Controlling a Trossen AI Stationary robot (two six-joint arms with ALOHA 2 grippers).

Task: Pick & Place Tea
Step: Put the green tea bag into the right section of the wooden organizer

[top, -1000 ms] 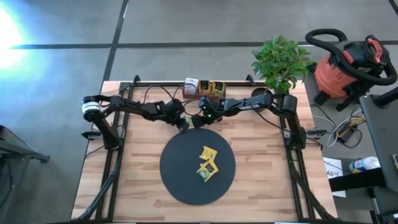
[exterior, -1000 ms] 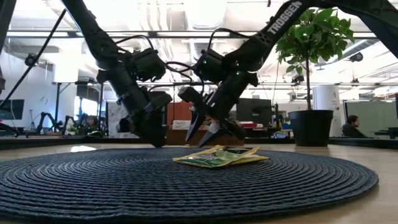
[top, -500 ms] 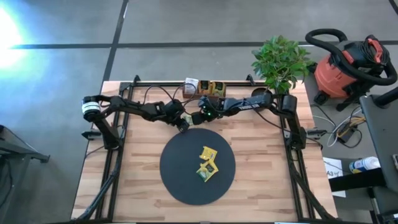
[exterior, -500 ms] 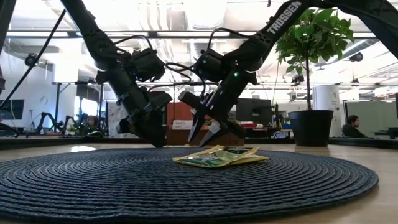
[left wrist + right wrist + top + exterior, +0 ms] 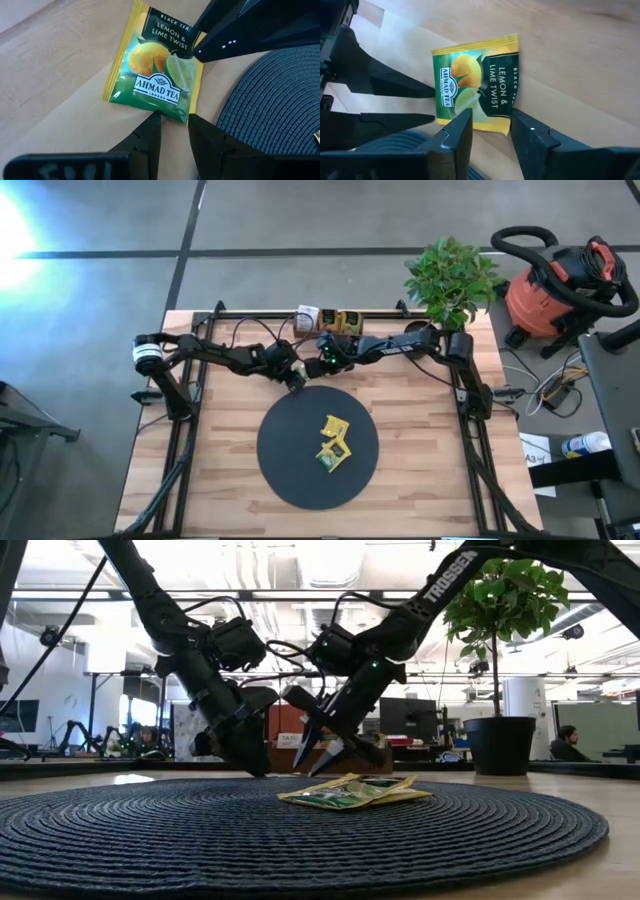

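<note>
1. Surface: light butcher-block wood (image 5: 420,440) with a dark metal frame along its edges. A black woven round mat (image 5: 290,465) sits toward the near side.
2. Tea on the mat: a small heap of yellow and green packets (image 5: 334,442), right of the mat's centre. In the low view they lie flat and overlapping (image 5: 352,792).
3. One more packet, an Ahmad Tea Black Tea Lemon & Lime Twist packet (image 5: 155,75), lies flat on the bare wood just beyond the mat's far edge, also seen from my right wrist (image 5: 476,82).
4. My left fingers (image 5: 172,131) are slightly spread, tips at one edge of that packet, not pinching it.
5. My right fingers (image 5: 491,127) are spread a bit wider, tips at an adjacent edge of the same packet. No grip visible.
6. In the high view both grippers meet tip to tip at the mat's far edge, left (image 5: 292,378), right (image 5: 318,370).
7. Far edge of the surface: small boxes (image 5: 330,320) and a potted plant (image 5: 452,280) at the right corner.
8. Room: grey floor, red shop vacuum (image 5: 560,290) to the right. The low view shows an open office with monitors, ceiling ducts and a seated person (image 5: 566,743) far right.
</note>
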